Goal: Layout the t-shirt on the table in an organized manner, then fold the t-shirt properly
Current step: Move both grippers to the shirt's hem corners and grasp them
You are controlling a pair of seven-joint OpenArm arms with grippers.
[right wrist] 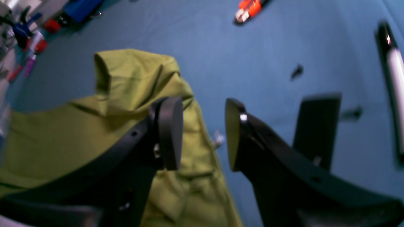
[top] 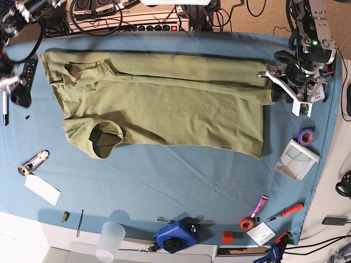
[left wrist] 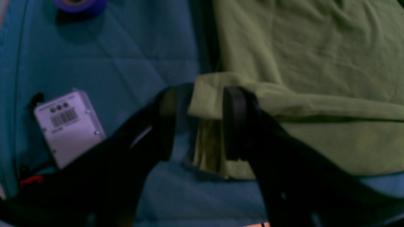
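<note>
Risk: olive-green cotton t-shirt (top: 164, 98) on teal counter (top: 164, 175) | left hand (left wrist: 199, 123) agape astride folded hem, right hand (right wrist: 203, 135) agape beside collar | lifting snags hem, undoing fold.

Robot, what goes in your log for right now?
t-shirt: spread, far edge folded over | left gripper: open around hem fold | right gripper: open beside sleeve | table

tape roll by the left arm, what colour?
Purple tape roll, on the teal-blue table; clearest in the base view.
</note>
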